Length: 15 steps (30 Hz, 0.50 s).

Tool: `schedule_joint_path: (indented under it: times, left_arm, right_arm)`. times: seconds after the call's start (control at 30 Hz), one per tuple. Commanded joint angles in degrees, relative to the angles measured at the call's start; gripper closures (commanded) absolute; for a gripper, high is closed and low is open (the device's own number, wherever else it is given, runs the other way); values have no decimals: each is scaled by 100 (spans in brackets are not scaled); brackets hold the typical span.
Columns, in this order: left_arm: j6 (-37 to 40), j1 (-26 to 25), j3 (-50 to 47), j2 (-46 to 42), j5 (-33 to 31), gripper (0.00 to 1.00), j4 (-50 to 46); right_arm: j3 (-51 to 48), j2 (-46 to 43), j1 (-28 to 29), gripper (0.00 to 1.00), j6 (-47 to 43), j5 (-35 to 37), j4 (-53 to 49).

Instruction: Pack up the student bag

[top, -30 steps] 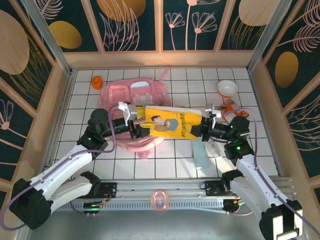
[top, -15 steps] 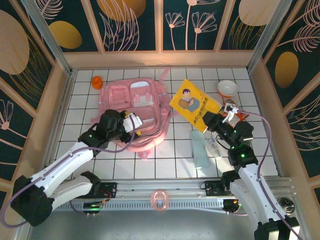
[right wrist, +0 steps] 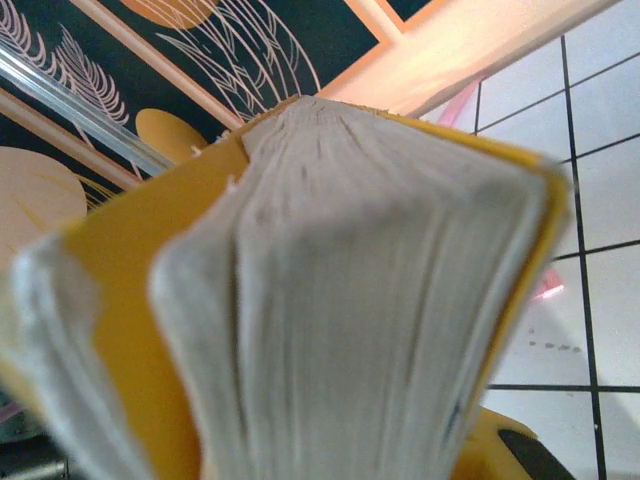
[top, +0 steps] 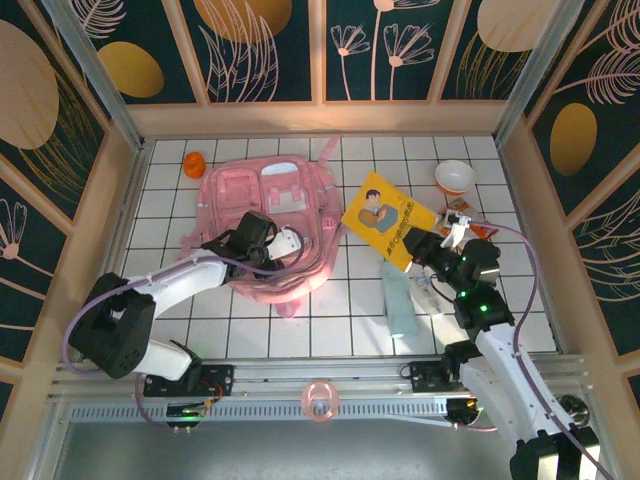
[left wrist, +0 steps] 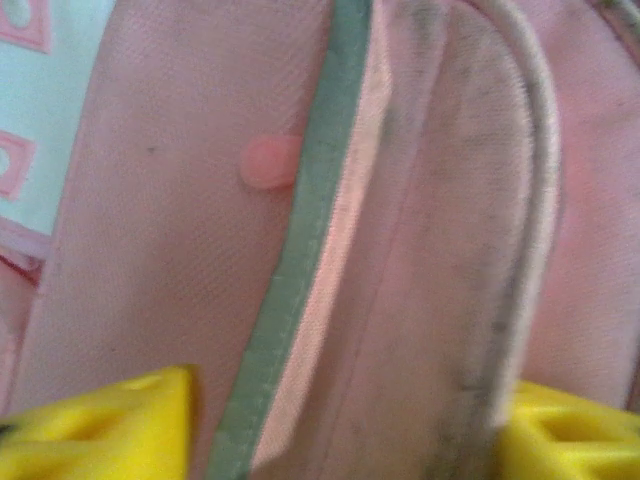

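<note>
Pink student bag [top: 262, 205] is seen lying flat on the white tiled table [top: 330, 320], left of centre, with a yellow book [top: 388, 215] held up just to its right.
At the bag's near right edge the left gripper [top: 287, 244] is set, its yellow fingers [left wrist: 100, 420] spread wide, with pink fabric and a grey-green trim [left wrist: 300, 290] seen between them. Further right, the book is pinched at its right edge by the right gripper [top: 430, 246] and tilted above the tiles; its page edges [right wrist: 340, 280] are shown close up. A white bowl [top: 455, 177] is seen at far right.
</note>
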Motion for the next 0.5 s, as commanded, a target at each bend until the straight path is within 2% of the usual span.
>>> schedule_joint_path:
  times: [0.0,0.1,0.13,0.23,0.37,0.47]
  left_arm:
    - [-264,18,387,-32,-230,66,160]
    - [-660,15,673,-518,379,96,113]
    - [-827,12,771,-686,571,100,137]
    - [-1461,10,1044,-1089,852,100,405]
    - [-2187,13,1523,-1086,659,100,607]
    - [-2643,11,1941,-840,654,100,510]
  right_arm:
    - [94,-73,60,100,-16,50,340]
    - [116,-61,59,100,92,324,22]
    - [123,-57,59,100,176,479,-100]
    - [131,-68,51,100,667,926,-370]
    - [186,25,102,100,1579,711,-274]
    - [291,53,410,100,2039,789,-333]
